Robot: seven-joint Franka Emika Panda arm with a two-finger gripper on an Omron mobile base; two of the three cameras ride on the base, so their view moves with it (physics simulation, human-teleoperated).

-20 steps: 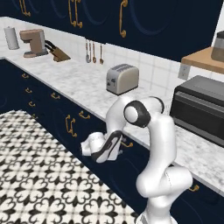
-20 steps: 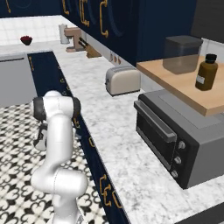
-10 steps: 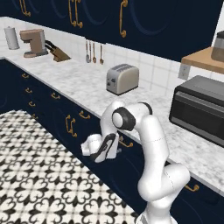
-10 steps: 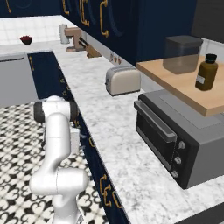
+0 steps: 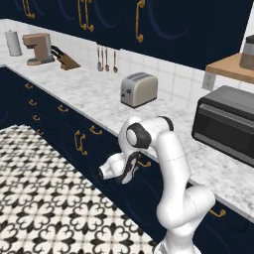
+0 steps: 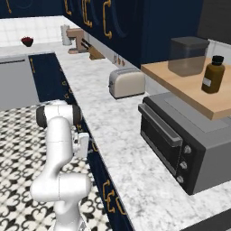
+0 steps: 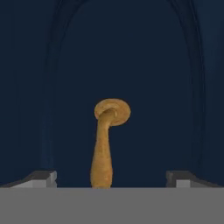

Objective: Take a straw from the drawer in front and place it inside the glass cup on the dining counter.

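The drawer (image 7: 131, 65) shows as a shut navy-blue front close ahead in the hand view. Its curved brass pull (image 7: 107, 140) rises between my two fingertips, one fingertip (image 7: 41, 178) to its left and the other well to its right. My gripper (image 7: 111, 179) is open and astride the pull without touching it. From the base, the gripper (image 5: 135, 166) sits low against the cabinet front under the marble worktop (image 5: 94, 96), and from the right side the gripper (image 6: 91, 145) points at that same front. The straw, the glass cup and the dining counter are out of view.
On the worktop stand a toaster (image 5: 139, 89), a black oven (image 5: 225, 124), a coffee machine (image 5: 38, 48) and a knife block (image 5: 64, 58). A wooden shelf (image 6: 189, 85) with a jar and a brown bottle hangs above the oven. Patterned floor (image 5: 44, 198) lies open to the left.
The hand has swung in toward the drawer front and the elbow has dropped lower. The jaws stay wide.
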